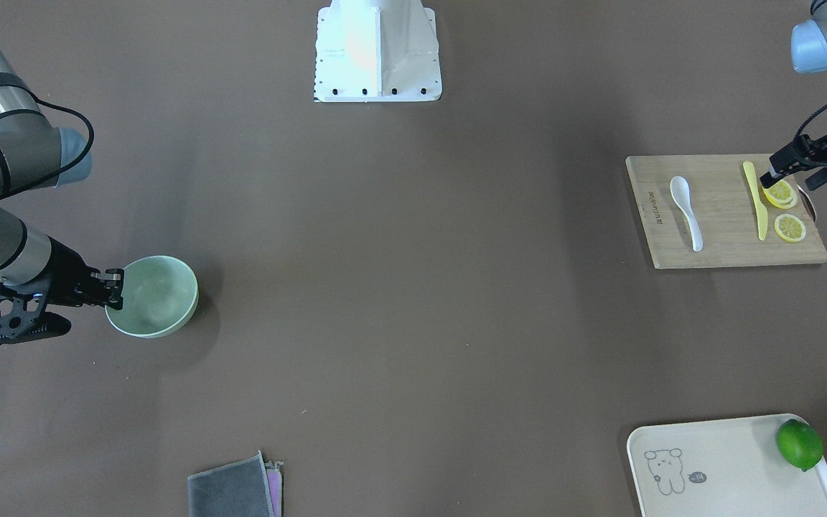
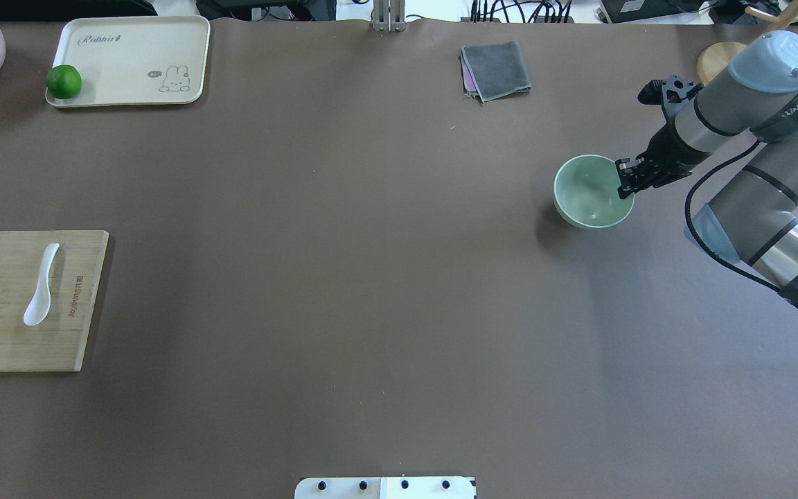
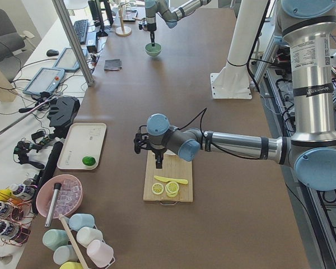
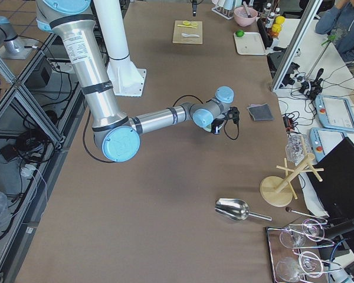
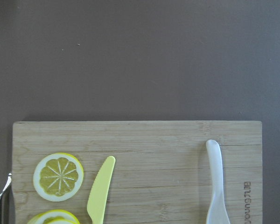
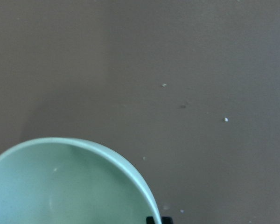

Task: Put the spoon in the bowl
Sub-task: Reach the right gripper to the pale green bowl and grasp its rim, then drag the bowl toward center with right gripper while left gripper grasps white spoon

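Positions refer to the front-facing view.

Left of frame: the right gripper [image 1: 115,289] sits at the left rim of the bowl [image 1: 159,294]. Its fingertips are at the rim; they are clamped on it. The bowl is held upright just above the brown table [image 1: 413,301], and nothing shows inside it.

Lower centre-left: a folded grey cloth [image 1: 230,492] lies at the bottom edge.

Top centre: the white robot base [image 1: 377,50].

Right of frame: a wooden cutting board [image 1: 726,248] carries, from left to right:
- the spoon [image 1: 686,212], lying flat with its scoop toward the top of the frame;
- a yellow knife [image 1: 757,201];
- lemon slices [image 1: 790,228].

The left gripper [image 1: 767,179] hangs over the upper lemon slices, apart from the spoon. Its fingers are fully open.

Lower right: a cream tray [image 1: 729,459] holds a lime [image 1: 799,444].
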`<state>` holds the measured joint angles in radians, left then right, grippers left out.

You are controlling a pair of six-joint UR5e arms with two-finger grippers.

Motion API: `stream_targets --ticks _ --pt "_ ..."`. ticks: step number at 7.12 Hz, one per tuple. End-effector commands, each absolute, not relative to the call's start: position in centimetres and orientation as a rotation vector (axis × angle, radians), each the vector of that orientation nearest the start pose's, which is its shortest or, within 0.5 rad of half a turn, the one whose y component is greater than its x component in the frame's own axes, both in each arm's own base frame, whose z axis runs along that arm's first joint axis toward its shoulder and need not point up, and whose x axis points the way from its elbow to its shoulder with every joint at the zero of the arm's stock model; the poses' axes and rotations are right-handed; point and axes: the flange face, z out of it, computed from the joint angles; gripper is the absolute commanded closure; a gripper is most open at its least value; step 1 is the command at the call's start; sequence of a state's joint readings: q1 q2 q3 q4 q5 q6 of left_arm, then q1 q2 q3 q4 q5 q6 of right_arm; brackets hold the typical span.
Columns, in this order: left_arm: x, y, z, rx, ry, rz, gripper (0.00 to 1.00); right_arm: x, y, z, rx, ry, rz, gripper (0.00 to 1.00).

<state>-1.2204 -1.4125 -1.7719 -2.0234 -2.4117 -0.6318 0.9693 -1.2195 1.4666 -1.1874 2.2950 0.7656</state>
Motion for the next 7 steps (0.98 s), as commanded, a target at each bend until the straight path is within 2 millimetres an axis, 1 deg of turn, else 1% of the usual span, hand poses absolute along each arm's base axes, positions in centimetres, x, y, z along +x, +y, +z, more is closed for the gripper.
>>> stream_targets --ticks 1,2,3,5,6,7 --pt "12.7 -43.4 57.2 0.011 0.919 -0.06 0.11 -34.5 -54.8 40.3 -0.017 -0.996 -0.005 1.0" --pt "14.3 -43.6 56.7 -0.004 0.921 -0.055 0.13 -37.6 -52.4 36.5 -0.051 -1.032 0.028 1.0" --pt "15.6 -44.2 56.0 -0.008 0.925 -0.052 0.14 -40.9 -49.4 33.8 -0.061 -1.045 0.042 1.0" --pt "18.3 -44.2 57.3 0.003 0.857 -0.032 0.15 -48.4 -44.0 30.3 -0.061 -1.045 0.042 1.0" --pt "19.3 -44.1 57.3 -0.002 0.856 -0.014 0.16 -50.3 -42.2 29.6 -0.05 -1.041 0.042 1.0" --pt "20.2 -44.5 57.1 0.0 0.854 -0.001 0.16 -51.6 -41.0 28.6 -0.06 -1.05 0.039 1.0"
